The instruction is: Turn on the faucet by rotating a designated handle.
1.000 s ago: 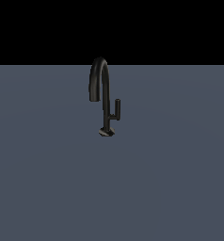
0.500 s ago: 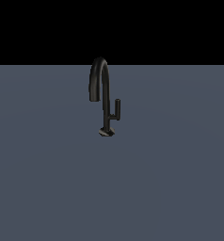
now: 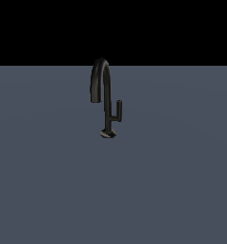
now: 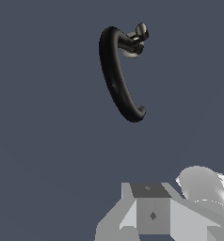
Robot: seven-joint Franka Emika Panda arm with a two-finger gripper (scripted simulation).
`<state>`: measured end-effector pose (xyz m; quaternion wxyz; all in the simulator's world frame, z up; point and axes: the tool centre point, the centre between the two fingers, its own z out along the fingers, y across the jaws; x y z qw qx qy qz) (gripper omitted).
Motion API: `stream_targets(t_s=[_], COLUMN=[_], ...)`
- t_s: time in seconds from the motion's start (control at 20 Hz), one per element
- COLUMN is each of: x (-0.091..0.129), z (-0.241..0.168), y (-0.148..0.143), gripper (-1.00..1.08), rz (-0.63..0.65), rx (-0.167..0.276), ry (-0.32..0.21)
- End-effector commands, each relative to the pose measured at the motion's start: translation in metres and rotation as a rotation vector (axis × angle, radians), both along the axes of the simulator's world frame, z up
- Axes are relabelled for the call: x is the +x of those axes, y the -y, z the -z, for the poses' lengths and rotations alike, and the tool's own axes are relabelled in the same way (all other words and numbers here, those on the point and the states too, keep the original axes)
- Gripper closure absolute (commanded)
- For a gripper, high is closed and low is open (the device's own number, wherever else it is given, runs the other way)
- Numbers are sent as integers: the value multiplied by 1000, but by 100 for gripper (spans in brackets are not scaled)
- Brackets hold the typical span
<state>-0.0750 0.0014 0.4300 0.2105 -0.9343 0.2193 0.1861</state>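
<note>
The handle (image 3: pixel 118 109), a short upright black rod, stands just at three o'clock of the faucet (image 3: pixel 106 102) stem in the exterior view, tied to it by a small horizontal arm low on the stem. The faucet itself rises from its flared base near the middle of the grey surface (image 3: pixel 172 181), its arched spout curling over toward nine o'clock. Nothing touches it. In the wrist view the faucet appears from above, well apart from the gripper (image 4: pixel 154 214), of which only the grey body shows; open or closed, I cannot tell.
</note>
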Motion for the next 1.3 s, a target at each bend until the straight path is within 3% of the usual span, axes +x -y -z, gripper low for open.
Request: stream_targets(t_s=[0.0,0.65,1.25], x=[15,85,140], z=[9,71,156], y=[3,20,36], gripper=[108,108,108], rz=[43,281,541], rx=[42,277,535], ry=[-38,-246,-476])
